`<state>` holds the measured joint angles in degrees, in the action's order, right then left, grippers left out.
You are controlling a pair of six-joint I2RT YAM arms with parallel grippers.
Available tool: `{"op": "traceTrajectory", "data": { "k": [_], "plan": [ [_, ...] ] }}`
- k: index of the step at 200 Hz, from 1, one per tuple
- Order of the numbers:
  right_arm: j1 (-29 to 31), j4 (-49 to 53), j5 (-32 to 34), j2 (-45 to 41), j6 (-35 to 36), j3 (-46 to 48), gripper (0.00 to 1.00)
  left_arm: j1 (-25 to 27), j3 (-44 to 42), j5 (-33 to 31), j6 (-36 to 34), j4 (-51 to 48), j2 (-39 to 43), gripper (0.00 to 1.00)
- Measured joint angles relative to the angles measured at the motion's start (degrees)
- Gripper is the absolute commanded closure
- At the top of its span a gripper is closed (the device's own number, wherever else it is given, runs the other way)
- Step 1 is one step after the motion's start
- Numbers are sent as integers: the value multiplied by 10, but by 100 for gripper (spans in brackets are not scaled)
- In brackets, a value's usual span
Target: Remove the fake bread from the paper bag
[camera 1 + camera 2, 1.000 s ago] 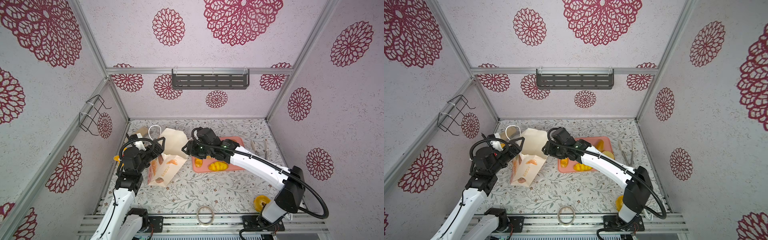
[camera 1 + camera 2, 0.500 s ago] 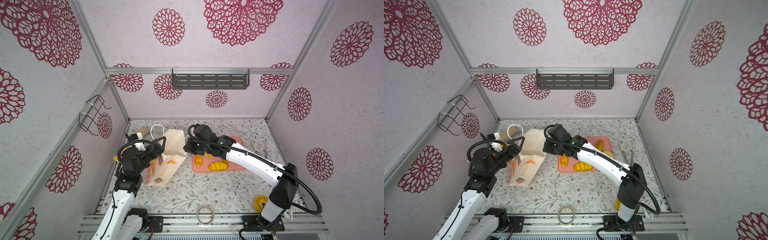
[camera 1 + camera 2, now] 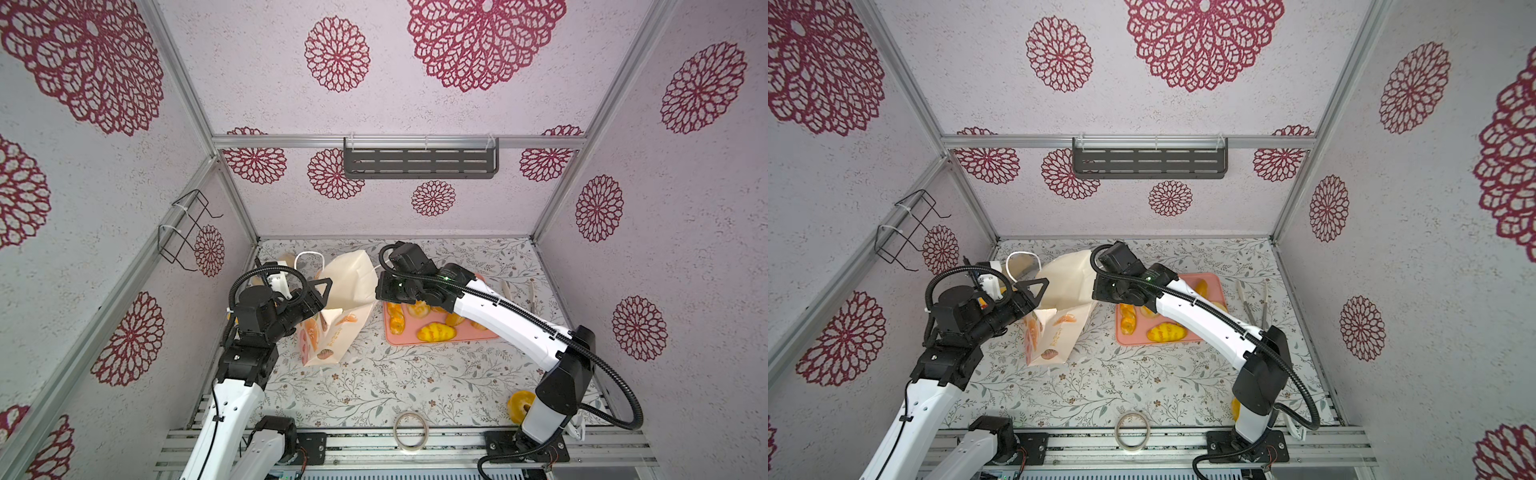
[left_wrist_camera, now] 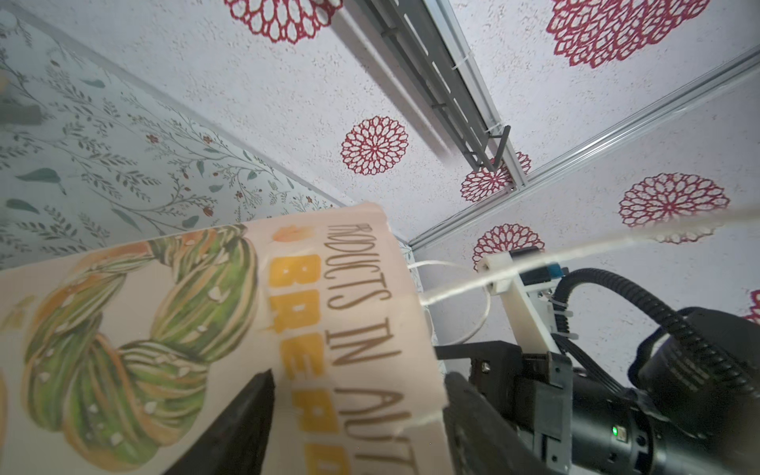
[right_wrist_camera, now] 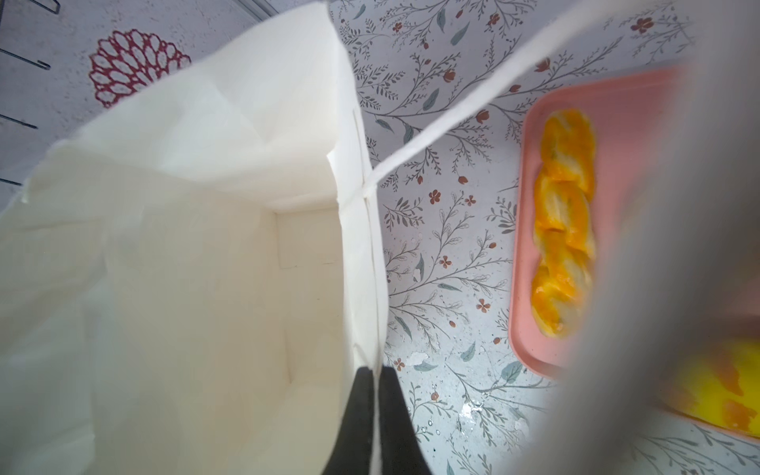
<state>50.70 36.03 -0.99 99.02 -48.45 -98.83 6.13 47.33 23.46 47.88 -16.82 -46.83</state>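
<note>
Tabletop (image 5: 444, 246): right pincer (image 5: 376, 374) pinches paper bag (image 5: 185, 246) edge.

One paper bag (image 3: 351, 276), one pink tray (image 3: 390, 336)

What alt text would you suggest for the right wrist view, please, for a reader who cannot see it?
The right claw is shut on the rim of the open paper bag, whose white inside shows no bread. Beside the bag, on the floral table, a pink tray holds a braided fake bread and another yellow piece.
</note>
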Motion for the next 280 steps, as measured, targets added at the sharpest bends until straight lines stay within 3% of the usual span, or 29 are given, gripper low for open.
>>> {"op": "traceTrajectory", "data": {
  "k": [28, 59, 78, 147, 163, 166, 280],
  "plan": [
    [0, 0, 4, 0, 1, 0, 100, 0, 24, 12, 1, -20, -25, 48],
    [0, 0, 10, 0, 6, 0, 100, 0, 37, 17, 3, -34, -34, 27],
    [-1, 9, 13, 2, 10, -7, 100, 0, 44, 16, 0, -51, -34, 20],
    [-6, 29, 34, 43, 38, -62, 100, 0, 58, 19, -5, -93, -33, 14],
    [-7, 33, 37, 45, 42, -62, 100, 0, 58, 28, -8, -98, -33, 9],
    [-8, 34, 38, 45, 44, -62, 100, 0, 58, 30, -8, -99, -33, 1],
    [-45, 32, 57, 45, 58, -27, 100, 0, 73, 57, 21, -89, -23, 3]
  ]
}}
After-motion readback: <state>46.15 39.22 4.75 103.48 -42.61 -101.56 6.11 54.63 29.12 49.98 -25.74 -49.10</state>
